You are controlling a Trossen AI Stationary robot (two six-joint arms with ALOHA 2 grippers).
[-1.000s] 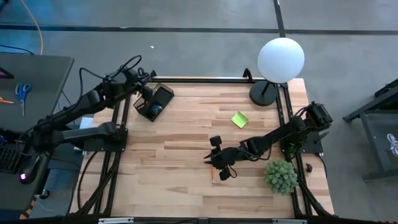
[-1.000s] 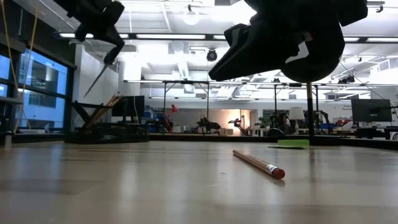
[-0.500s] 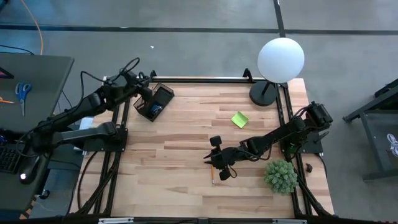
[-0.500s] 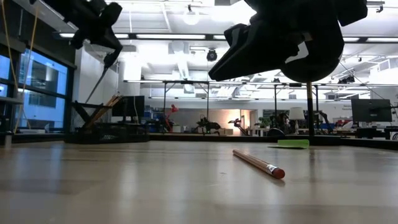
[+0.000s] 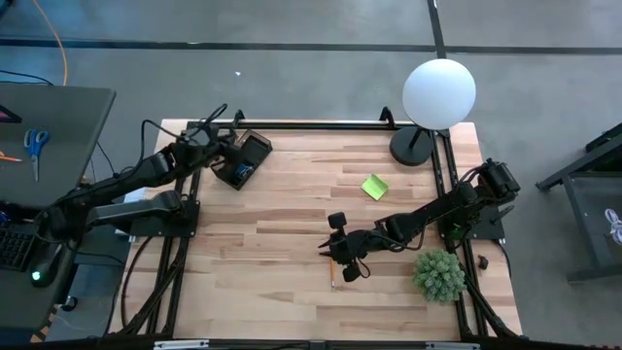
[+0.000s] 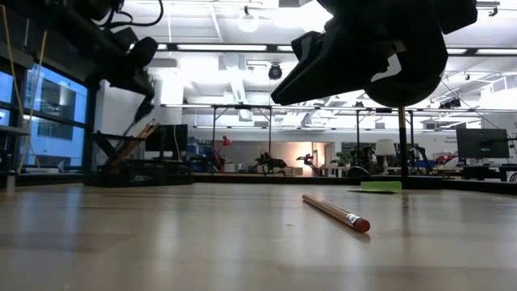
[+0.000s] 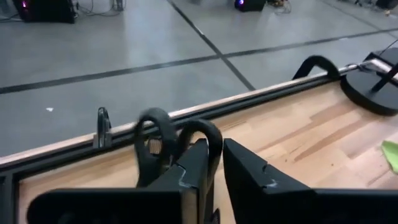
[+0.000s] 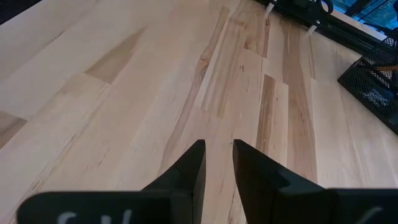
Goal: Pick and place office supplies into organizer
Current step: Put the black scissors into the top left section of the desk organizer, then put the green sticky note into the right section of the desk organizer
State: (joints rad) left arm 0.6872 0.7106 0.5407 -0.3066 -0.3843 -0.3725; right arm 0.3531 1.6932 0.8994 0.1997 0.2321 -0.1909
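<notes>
My left gripper [image 5: 220, 146] is at the table's far left, over the black mesh organizer [image 5: 243, 158], and is shut on black-handled scissors [image 7: 180, 134]. In the low view the scissors' blades [image 6: 142, 111] hang down above the organizer [image 6: 137, 171], where pencils [image 6: 145, 129] lean out. My right gripper [image 5: 336, 249] hovers slightly open and empty just above the table's middle, over an orange pencil [image 5: 332, 276] that lies flat; the pencil also shows in the low view [image 6: 335, 212]. A lime-green sticky-note pad [image 5: 374, 186] lies flat farther back. My left gripper pinches the scissors at their handle end [image 7: 208, 146] between its two fingers; the two black loops [image 7: 155, 127] stick out past the fingertips. The fingers slant down from above. The scissors are lifted clear and hang blades down over the organizer.
A lamp with a round black base [image 5: 413, 146] and white globe stands at the far right corner. A small green plant [image 5: 439, 275] sits at the near right. Black frame rails [image 5: 321, 124] run along the table's edges.
My left gripper has gone down with the scissors, which stay hanging blades down and now reach closer to the organizer. My right gripper has kept still.
</notes>
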